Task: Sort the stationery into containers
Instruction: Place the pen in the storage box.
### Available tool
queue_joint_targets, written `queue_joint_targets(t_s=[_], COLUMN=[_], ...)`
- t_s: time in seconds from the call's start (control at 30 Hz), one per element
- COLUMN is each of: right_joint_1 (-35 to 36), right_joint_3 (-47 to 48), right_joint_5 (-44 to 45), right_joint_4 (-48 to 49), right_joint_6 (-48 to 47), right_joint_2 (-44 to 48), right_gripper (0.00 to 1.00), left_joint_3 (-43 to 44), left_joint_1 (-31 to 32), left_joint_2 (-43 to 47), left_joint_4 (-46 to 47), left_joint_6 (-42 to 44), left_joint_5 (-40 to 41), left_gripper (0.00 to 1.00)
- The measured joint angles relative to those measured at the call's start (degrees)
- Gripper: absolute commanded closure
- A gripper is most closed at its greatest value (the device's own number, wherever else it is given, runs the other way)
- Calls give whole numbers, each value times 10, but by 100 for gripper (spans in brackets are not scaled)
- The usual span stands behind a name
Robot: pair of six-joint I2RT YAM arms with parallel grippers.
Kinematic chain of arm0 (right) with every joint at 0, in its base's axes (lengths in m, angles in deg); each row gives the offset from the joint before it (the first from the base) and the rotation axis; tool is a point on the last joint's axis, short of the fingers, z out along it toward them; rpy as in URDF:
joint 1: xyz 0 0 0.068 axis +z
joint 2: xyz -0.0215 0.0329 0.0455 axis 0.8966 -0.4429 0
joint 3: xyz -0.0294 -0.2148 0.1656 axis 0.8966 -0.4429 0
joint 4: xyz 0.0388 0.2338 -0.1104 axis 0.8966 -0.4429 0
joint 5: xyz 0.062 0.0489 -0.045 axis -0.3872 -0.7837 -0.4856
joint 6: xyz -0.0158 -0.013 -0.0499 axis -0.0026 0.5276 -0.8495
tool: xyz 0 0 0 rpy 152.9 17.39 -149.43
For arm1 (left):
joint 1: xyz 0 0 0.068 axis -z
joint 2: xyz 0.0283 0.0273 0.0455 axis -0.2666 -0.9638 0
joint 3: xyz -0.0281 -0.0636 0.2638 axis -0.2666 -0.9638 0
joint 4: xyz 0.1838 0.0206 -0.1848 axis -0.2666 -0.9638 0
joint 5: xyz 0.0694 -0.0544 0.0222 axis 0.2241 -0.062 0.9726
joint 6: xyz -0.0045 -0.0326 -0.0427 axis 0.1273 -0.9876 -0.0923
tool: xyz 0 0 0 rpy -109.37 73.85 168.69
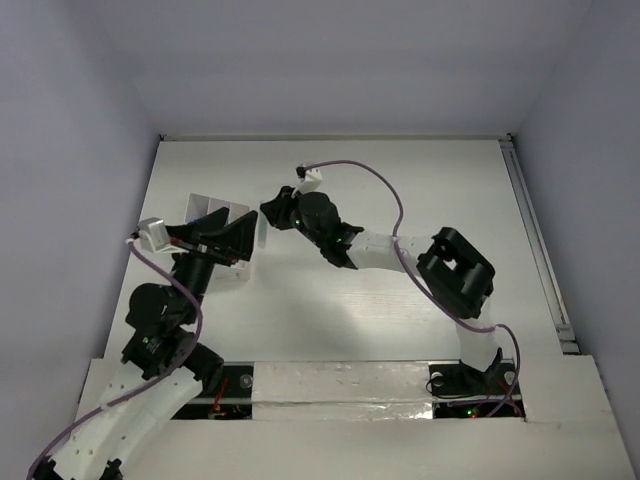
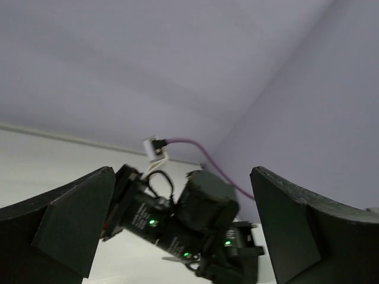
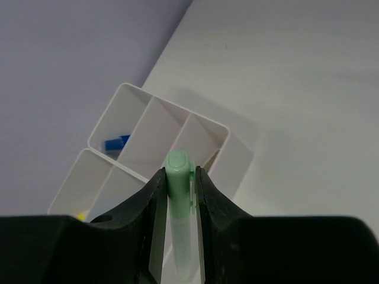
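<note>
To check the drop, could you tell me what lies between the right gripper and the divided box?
Only the green pen that the right gripper holds; the right wrist view shows it.

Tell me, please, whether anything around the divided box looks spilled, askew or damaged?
Nothing stands out. The white box sits level, a blue piece lies inside one compartment, and the right tool grips a pale green pen above it.

A pale green pen [image 3: 177, 219] gripped over the white divided box [image 3: 172, 139]; blue piece [image 3: 116, 143] in one compartment.
</note>
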Motion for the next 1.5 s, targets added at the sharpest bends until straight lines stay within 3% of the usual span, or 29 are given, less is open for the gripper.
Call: queue_joint_targets(t_s=[0.23, 0.47, 0.83, 0.87, 0.93, 0.97, 1.07, 1.17, 1.3, 1.5], right_joint_1=[35, 70, 86, 86, 86, 86, 86, 86, 86, 70], right_joint_3=[126, 233, 299, 299, 298, 297, 283, 267, 234, 94], right_joint_5=[-22, -31, -28, -26, -25, -24, -24, -24, -24, -24], right_joint_4=[4, 2, -16, -17, -17, -17, -4, -4, -6, 3], right_joint_6=[-24, -65, -105, -106, -110, -110, -116, -124, -129, -120], right_joint_2=[-70, -149, -218, -219, -219, -219, -216, -210, -177, -30], right_gripper=[100, 100, 100, 84, 66, 50, 32, 24, 23, 23], left_joint_3=[75, 85, 88, 88, 88, 88, 88, 88, 89, 91], left_joint_1=[0, 0, 0, 0, 0, 0, 0, 0, 0, 0], left_joint_2=[47, 88, 109, 109, 109, 109, 109, 109, 102, 60], left_joint_4=[-103, -214, -276, -278, -280, -280, -280, -280, -279, -261], left_joint_6=[15, 37, 60, 62, 64, 66, 68, 69, 68, 68], left_joint_5=[-8, 10, 32, 33, 33, 33, 33, 33, 27, -13], left_gripper=[1, 1, 1, 1, 1, 1, 1, 1, 1, 1])
